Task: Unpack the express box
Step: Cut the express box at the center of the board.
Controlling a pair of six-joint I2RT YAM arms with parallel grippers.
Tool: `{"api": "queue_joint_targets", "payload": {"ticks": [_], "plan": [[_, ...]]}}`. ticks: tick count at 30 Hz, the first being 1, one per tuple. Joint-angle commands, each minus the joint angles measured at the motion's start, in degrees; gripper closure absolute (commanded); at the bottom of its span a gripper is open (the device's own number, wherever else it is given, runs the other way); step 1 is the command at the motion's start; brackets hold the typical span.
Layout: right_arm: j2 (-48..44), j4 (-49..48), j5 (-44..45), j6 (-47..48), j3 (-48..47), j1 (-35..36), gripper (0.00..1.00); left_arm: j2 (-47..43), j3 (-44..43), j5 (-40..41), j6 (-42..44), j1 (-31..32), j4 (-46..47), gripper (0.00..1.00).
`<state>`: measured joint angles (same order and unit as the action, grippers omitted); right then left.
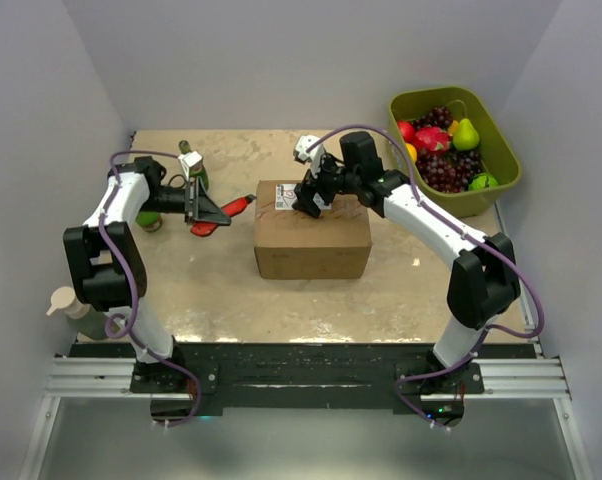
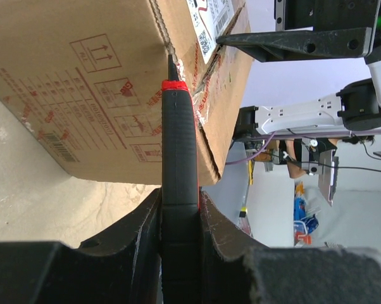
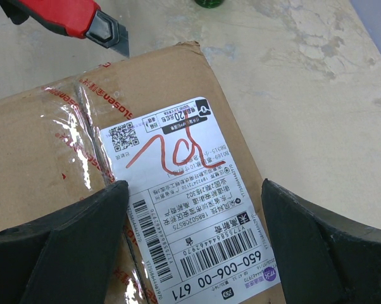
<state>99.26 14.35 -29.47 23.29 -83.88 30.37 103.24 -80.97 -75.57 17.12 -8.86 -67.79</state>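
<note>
The express box is a brown carton in the middle of the table, taped shut, with a white label on its top. My left gripper is shut on a red and black utility knife just left of the box. In the left wrist view the knife points its blade at the top edge of the express box by the taped seam, held in my left gripper. My right gripper rests open on the box top at the label, one finger on each side. The knife tip shows beyond the box corner.
An olive-green tub of fruit stands at the back right. A green bottle stands behind the left gripper, another green object lies under the left arm, and a pump bottle sits at the table's left edge.
</note>
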Motion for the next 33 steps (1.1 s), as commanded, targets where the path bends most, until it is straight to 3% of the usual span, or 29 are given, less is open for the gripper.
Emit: {"api": "queue_joint_targets", "payload": {"ticks": [1,33], "plan": [[1.55,3.76,1.52,1.58,-0.15,0.04,0.10,-1.29,-0.59,-1.25,0.54,1.48,-0.24,1.00],[2.16,3.49,1.17,1.32,0.03,-0.05,0.09,-4.54,3.89,1.57,5.64,4.73,-7.00,1.00]]}}
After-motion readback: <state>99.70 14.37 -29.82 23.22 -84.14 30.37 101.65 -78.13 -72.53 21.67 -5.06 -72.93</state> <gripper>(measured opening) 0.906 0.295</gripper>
